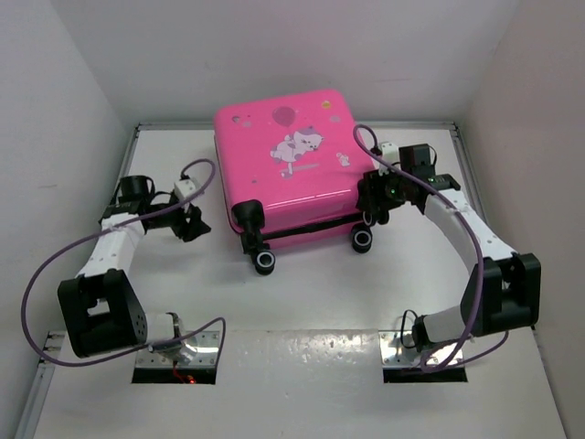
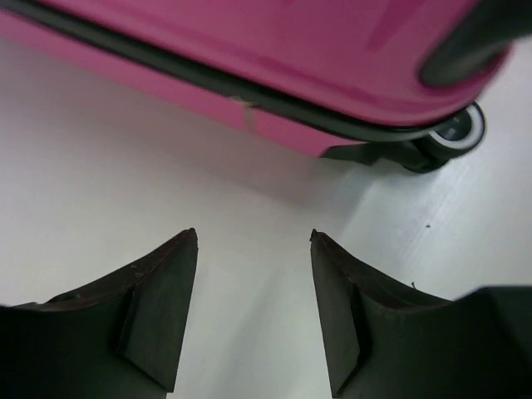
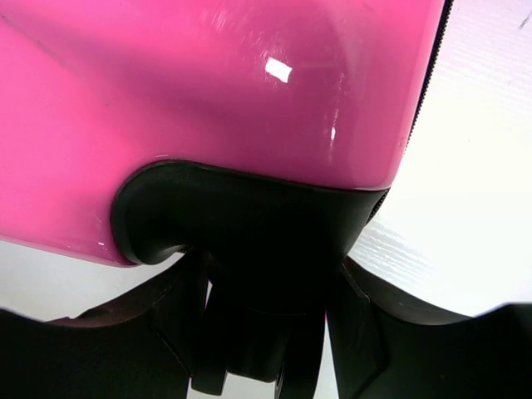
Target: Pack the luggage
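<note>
The luggage point(image 1: 283, 174) is a bright pink hard-shell suitcase lying flat and closed at the back middle of the table, its cartoon-print lid facing up. Its black wheels point(image 1: 265, 262) point toward the arms. My left gripper point(image 1: 196, 222) hovers just left of the case, apart from it. In the left wrist view this gripper point(image 2: 253, 237) is open over bare table, with the luggage's point(image 2: 291, 50) side and a wheel point(image 2: 453, 137) ahead. My right gripper point(image 1: 375, 206) sits at the case's near right corner. There the right gripper point(image 3: 270, 266) is shut on the black wheel mount point(image 3: 249, 241) under the pink shell point(image 3: 208, 83).
White walls point(image 1: 82, 110) enclose the table on the left, back and right. Purple cables point(image 1: 41, 274) loop beside the left arm. Metal base plates point(image 1: 174, 352) lie at the near edge.
</note>
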`<state>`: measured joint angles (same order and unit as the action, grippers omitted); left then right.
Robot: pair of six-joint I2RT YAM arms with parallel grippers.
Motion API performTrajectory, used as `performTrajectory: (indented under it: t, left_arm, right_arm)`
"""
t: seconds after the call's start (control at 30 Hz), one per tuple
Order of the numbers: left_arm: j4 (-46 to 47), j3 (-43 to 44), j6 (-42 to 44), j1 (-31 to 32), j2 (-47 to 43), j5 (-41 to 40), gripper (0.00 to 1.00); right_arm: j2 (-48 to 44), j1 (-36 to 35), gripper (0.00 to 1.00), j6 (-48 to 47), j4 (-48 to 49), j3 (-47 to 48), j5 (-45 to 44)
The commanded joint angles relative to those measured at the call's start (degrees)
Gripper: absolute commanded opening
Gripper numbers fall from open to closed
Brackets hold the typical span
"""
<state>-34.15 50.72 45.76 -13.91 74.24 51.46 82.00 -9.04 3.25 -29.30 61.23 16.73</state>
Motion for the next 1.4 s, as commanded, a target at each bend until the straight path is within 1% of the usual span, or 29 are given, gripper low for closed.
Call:
performTrajectory:
  t: [0.0, 0.03, 0.07, 0.1, 0.13, 0.17, 0.2, 0.23, 0.27, 0.3, 0.33, 0.47, 0.6, 0.7, 0.77, 0.83, 0.93, 1.03, 1.07, 1.13, 1.17, 1.23, 1.33, 1.37]
  left_arm:
    - [0.5, -3.7, 11.4, 2.4, -0.4, 6.0, 0.59]
    - [2.1, -4.8, 10.8, 2.9, 0.1, 8.1, 0.59]
    - [3.9, -7.0, 10.3, 2.9, 0.1, 9.0, 0.56]
    - [8.1, -7.9, 9.4, 3.4, 0.1, 9.7, 0.55]
    - [11.0, -8.8, 5.5, 4.1, 0.1, 9.7, 0.54]
    - [14.1, -10.6, 3.4, 4.2, 0.1, 10.2, 0.53]
    - [21.7, -11.8, 0.9, 4.8, -0.6, 9.5, 0.53]
    - [25.8, -13.2, -4.2, 5.3, -0.6, 8.5, 0.53]
    - [29.6, -15.5, -6.2, 5.3, -1.4, 6.1, 0.53]
    - [35.3, -16.3, -7.6, 5.3, -1.4, 5.2, 0.53]
    - [37.0, -16.4, -9.4, 5.8, -0.9, 5.2, 0.53]
    - [37.6, -14.8, -9.9, 6.4, 3.3, 7.3, 0.51]
    - [44.2, -14.8, -13.1, 7.5, 3.9, 6.7, 0.47]
    - [41.8, -11.6, -11.7, 8.1, 6.6, 9.0, 0.46]
    - [41.2, -11.1, -11.7, 8.7, 7.1, 9.0, 0.44]
    - [42.9, -11.1, -11.7, 9.2, 7.8, 9.5, 0.44]
    - [44.5, -10.5, -12.2, 10.5, 9.2, 9.5, 0.42]
    - [45.5, -9.8, -13.1, 11.7, 10.5, 9.5, 0.36]
    - [46.8, -9.2, -13.7, 11.7, 11.1, 9.5, 0.29]
    - [47.7, -8.7, -15.2, 12.2, 12.0, 9.5, 0.23]
    - [47.7, -8.2, -15.7, 12.2, 12.8, 9.5, 0.16]
    - [50.1, -8.2, -17.7, 12.2, 13.4, 8.9, 0.12]
    - [51.2, -8.2, -18.3, 12.2, 13.4, 8.3, 0.05]
    - [51.2, -8.2, -18.3, 12.2, 12.8, 7.8, 0.00]
  right_arm:
    - [1.8, 0.5, 0.00, -4.2, -0.1, 1.0, 0.4]
    - [2.1, 0.5, 0.00, -4.1, -0.3, 1.2, 0.0]
    - [2.2, 0.7, 0.00, -4.0, -0.4, 1.2, -0.1]
    - [2.4, 0.8, 0.00, -3.8, -0.8, 1.6, 0.1]
    - [2.6, 0.7, 0.00, -3.7, -1.4, 1.9, -0.2]
    - [3.0, 0.8, 0.00, -3.7, -1.5, 2.1, -0.4]
    - [3.3, 0.7, 0.00, -3.7, -1.9, 3.1, -0.6]
    - [3.7, 0.6, 0.00, -3.7, -2.2, 3.2, -0.6]
    - [3.9, 0.7, 0.00, -3.7, -2.5, 3.9, -0.8]
    - [4.1, 0.6, 0.00, -2.1, -3.0, 4.1, -1.2]
    - [4.4, 0.7, 0.00, -2.0, -3.0, 4.5, -1.0]
    - [4.6, 0.3, 0.00, -1.8, -3.2, 5.1, -2.3]
    - [4.1, 0.2, 0.00, -1.8, -3.7, 5.0, -3.2]
    - [3.9, 0.3, 0.00, -1.7, -3.7, 4.6, -3.5]
    - [3.7, 0.3, 0.00, -1.5, -3.7, 4.5, -4.0]
    - [3.7, 0.3, 0.00, -1.4, -3.6, 4.6, -4.0]
    - [3.4, 0.2, 0.00, -1.4, -3.7, 4.3, -4.4]
    - [3.3, 0.3, 0.00, -1.8, -3.8, 4.1, -4.8]
    - [3.2, 0.5, 0.00, -1.8, -3.7, 4.0, -5.0]
    - [2.9, 0.3, 0.00, -2.0, -3.8, 3.6, -5.1]
    - [2.9, 0.4, 0.00, -2.1, -3.8, 3.5, -5.2]
    - [2.7, 0.3, 0.00, -2.1, -3.9, 3.4, -5.2]
    - [2.6, 0.2, 0.00, -2.2, -3.9, 3.1, -5.2]
    - [2.7, 0.3, 0.00, -2.3, -3.9, 3.0, -5.1]
